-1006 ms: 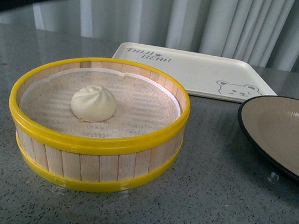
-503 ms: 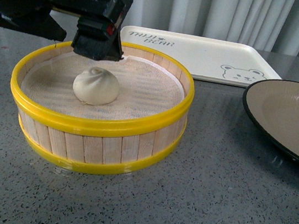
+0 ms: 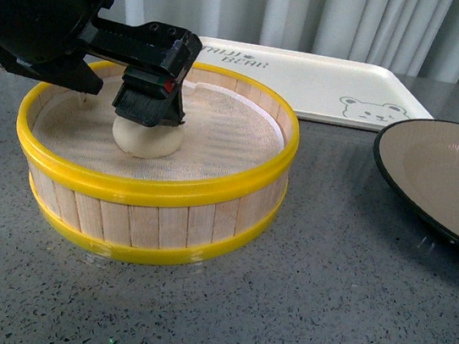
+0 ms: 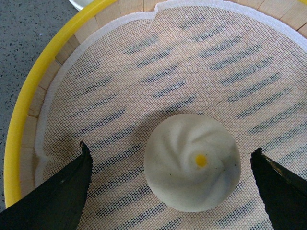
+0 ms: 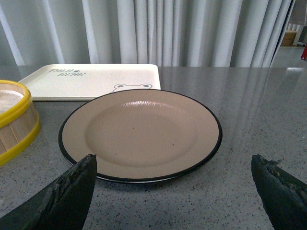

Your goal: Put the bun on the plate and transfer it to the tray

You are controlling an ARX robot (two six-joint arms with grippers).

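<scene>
Nearby, steamer basket (image 3: 147, 212) walling bun (image 3: 145, 140), plate (image 3: 450, 186) beside

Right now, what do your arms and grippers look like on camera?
The left arm is black and blocky, with a lit green light. The left gripper is black with a small red mark. The right gripper has black tapered wedge fingers, scuffed at the tips.
</scene>
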